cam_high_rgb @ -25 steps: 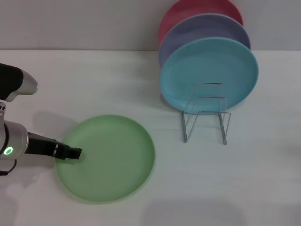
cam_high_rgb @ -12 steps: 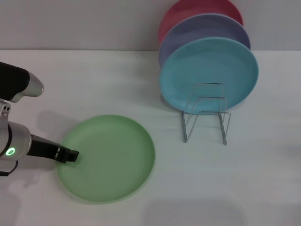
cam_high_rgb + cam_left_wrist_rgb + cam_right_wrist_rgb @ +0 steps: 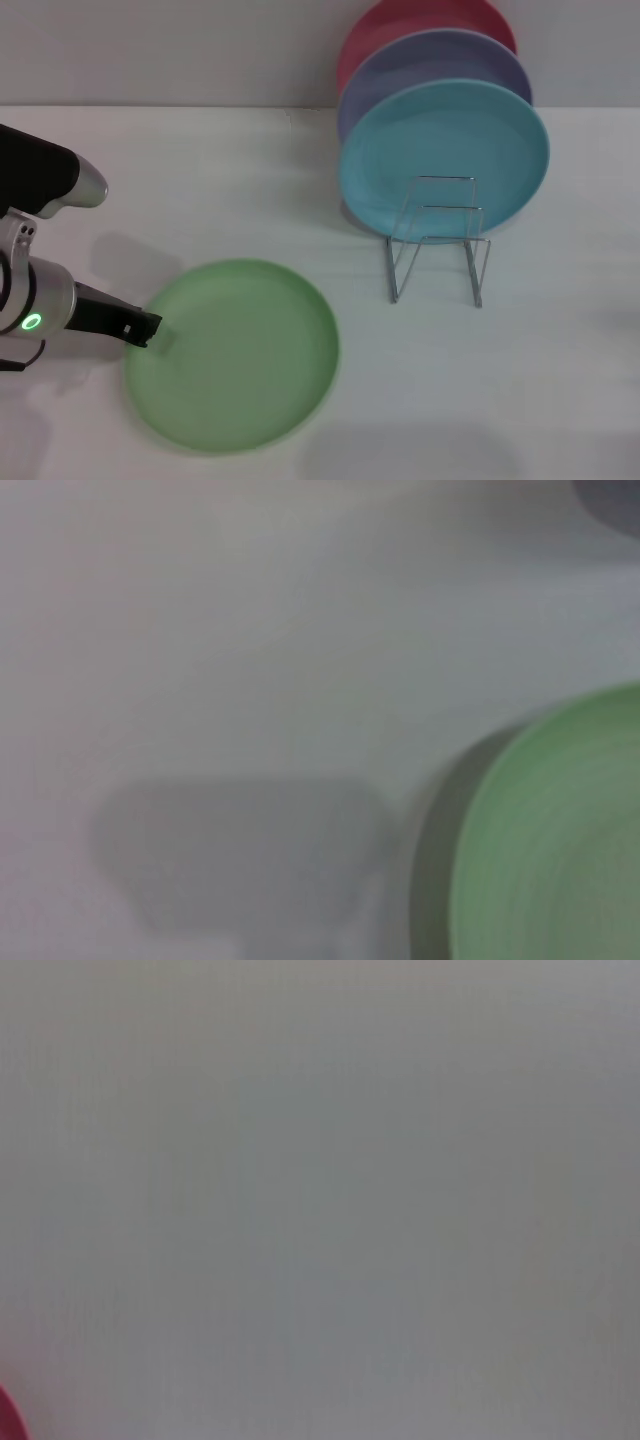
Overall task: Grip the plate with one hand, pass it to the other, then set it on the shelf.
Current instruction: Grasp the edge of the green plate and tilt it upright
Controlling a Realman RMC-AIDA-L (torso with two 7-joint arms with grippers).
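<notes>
Table (image 3: 560, 400), white. Green plate (image 3: 240, 360) sat on near-left part, left edge appeared raised, shadow beneath. Wire shelf (image 3: 437, 240) well apart, turquoise plate (image 3: 445, 150) in it. Risk: shallow rim hold could slip, plate drops. Left gripper (image 3: 148, 327) low, reaching sideways, closed on plate rim. Right gripper unseen.

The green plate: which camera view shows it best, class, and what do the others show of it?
The head view: the whole green plate shows, with the left gripper at its edge. The left wrist view catches only part of its rim; the right wrist view shows none.
</notes>
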